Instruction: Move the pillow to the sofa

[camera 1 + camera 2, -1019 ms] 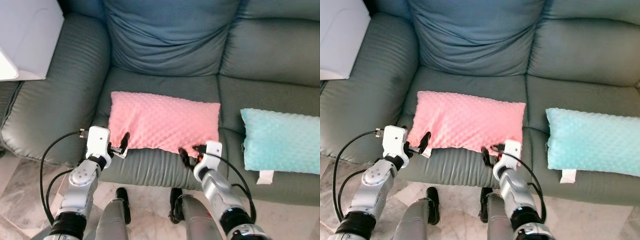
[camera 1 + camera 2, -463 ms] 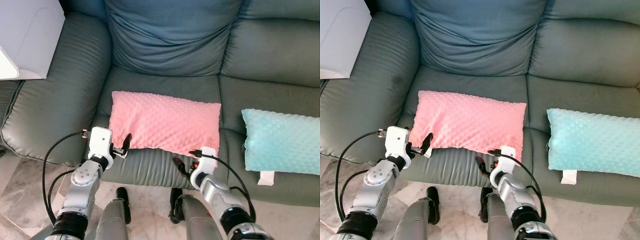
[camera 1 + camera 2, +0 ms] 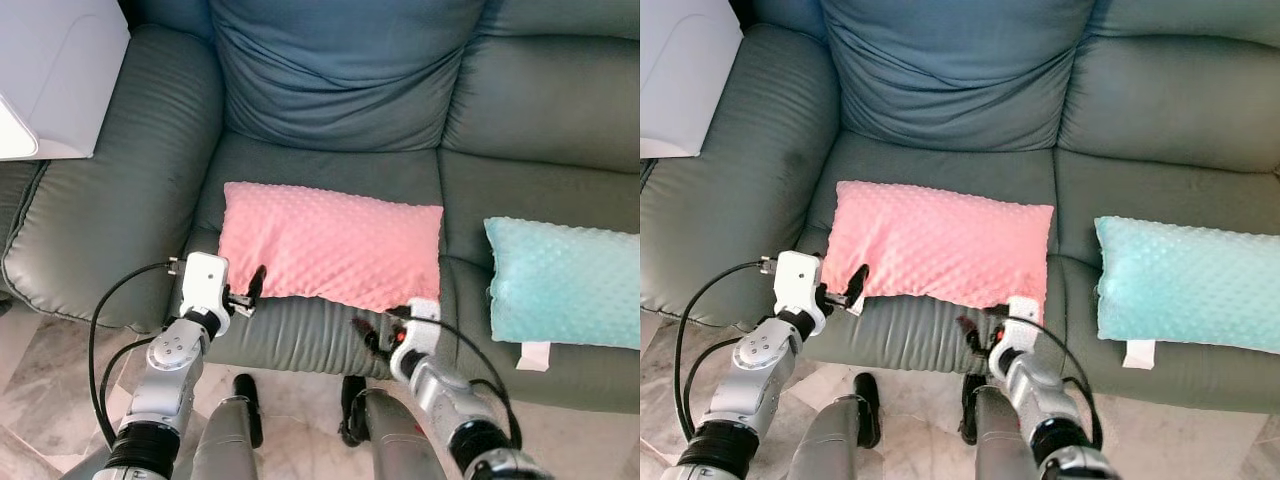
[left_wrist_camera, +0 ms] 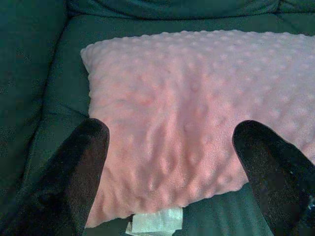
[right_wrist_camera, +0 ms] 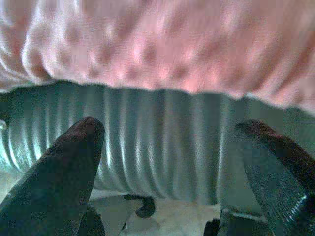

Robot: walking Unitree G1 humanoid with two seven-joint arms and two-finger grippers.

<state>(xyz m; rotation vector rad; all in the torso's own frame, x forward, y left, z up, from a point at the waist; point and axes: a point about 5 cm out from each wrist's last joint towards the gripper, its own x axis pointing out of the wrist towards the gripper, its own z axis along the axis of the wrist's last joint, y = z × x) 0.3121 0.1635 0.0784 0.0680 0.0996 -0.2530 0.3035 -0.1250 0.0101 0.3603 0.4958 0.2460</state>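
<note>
Where sofa (image 3: 330, 170) dips, pink bumpy pillow (image 3: 330, 243)

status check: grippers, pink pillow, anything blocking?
Left gripper open at pink pillow's front-left corner. Right gripper open, low at seat front, holding nothing. Pillow flat on sofa seat. Teal pillow alongside, apart.

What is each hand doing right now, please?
Left hand: open, holding nothing, at the pink pillow's near left corner.
Right hand: open, holding nothing, facing the sofa's seat front just below the pillow.
</note>
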